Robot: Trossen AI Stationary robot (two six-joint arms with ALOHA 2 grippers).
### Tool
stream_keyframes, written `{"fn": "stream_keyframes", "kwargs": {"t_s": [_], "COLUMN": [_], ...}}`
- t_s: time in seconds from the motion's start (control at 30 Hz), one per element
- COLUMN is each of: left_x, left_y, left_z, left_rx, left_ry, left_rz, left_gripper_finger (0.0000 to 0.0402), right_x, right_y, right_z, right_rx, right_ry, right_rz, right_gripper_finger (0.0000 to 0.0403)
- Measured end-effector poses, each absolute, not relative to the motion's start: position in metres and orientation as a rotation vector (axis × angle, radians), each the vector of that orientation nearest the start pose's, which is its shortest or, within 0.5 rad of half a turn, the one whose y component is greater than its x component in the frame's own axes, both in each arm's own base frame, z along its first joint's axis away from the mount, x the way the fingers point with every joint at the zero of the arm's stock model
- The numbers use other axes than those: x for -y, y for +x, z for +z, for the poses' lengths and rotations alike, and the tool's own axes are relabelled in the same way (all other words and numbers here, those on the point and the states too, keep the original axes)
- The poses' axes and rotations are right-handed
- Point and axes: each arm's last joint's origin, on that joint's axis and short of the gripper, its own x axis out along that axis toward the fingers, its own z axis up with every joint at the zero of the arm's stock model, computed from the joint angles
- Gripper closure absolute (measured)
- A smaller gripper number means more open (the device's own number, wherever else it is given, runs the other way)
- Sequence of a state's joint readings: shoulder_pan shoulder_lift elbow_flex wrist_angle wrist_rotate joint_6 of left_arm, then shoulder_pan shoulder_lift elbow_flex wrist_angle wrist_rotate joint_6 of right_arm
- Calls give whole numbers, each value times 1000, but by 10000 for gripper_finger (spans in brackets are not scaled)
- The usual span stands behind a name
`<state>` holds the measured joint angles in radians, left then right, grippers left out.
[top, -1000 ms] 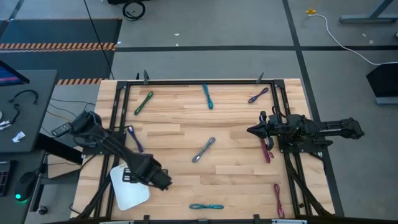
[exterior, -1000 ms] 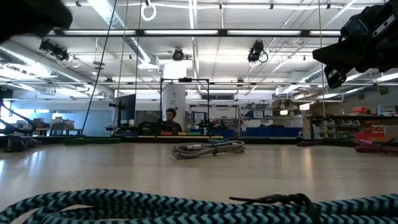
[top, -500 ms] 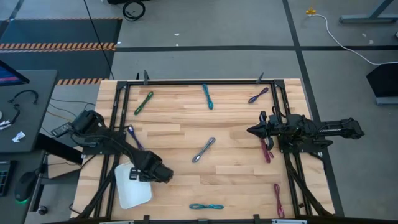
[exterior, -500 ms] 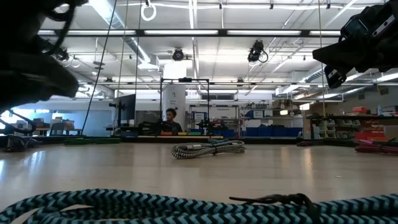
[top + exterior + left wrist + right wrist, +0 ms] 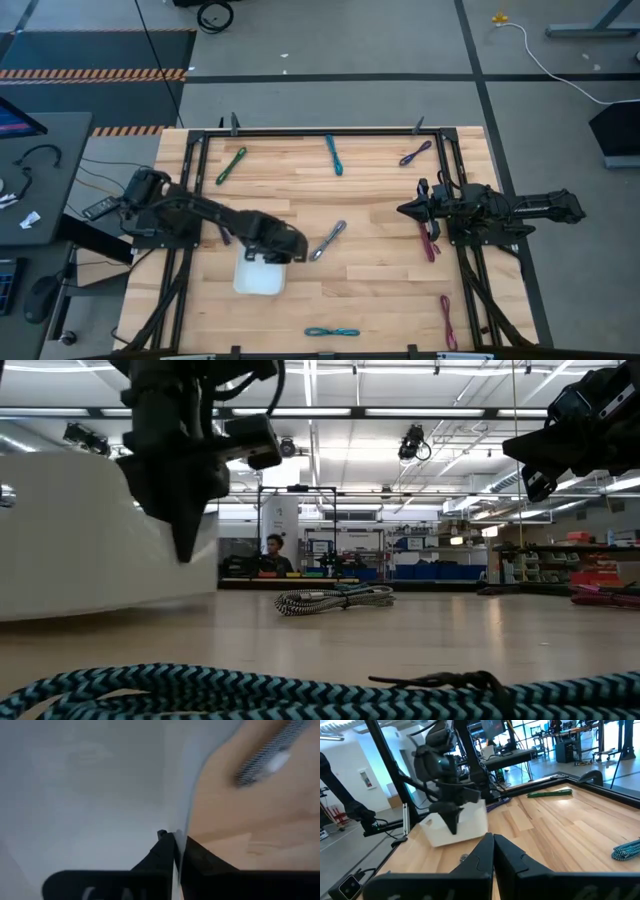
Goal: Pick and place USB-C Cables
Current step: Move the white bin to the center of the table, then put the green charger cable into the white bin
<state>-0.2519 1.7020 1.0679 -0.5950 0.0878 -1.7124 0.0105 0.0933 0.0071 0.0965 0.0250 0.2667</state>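
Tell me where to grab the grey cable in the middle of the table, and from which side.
Judging from the high view, take the grey cable at mid-length, coming straight down with the fingers across its thin diagonal line. It lies flat on bare wood. The left gripper, shut on the white tray, hangs close by its lower end, so the idle right gripper seems the freer choice.

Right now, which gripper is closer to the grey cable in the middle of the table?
Left. The left gripper, clamped on the white tray, sits just beside the grey cable. The right gripper hangs farther off, toward the table's right side.
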Motion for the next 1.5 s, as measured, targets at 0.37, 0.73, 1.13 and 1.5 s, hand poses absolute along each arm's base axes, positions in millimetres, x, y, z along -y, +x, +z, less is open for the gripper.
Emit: {"fn": "stream_keyframes", "kwargs": {"t_s": [0.37, 0.73, 1.13, 1.5], "left_x": [64, -15, -193, -259], "left_y": [328, 275, 178, 152], "left_z": [204, 325, 287, 187], "left_rx": [-1130, -775, -1017, -1310], "left_ry": [-1497, -1182, -872, -1055], "left_rz": [382, 549, 1177, 1215], "left_gripper_finger": [202, 149, 207, 147], "right_x": [0, 0, 0, 0], "right_y": [103, 103, 103, 103], "right_z": [168, 169, 170, 170], "right_rx": [16, 21, 32, 35], "right_ry": [267, 267, 267, 267], "right_rz": [-12, -12, -10, -10], "right_gripper_finger": [392, 392, 392, 392]}}
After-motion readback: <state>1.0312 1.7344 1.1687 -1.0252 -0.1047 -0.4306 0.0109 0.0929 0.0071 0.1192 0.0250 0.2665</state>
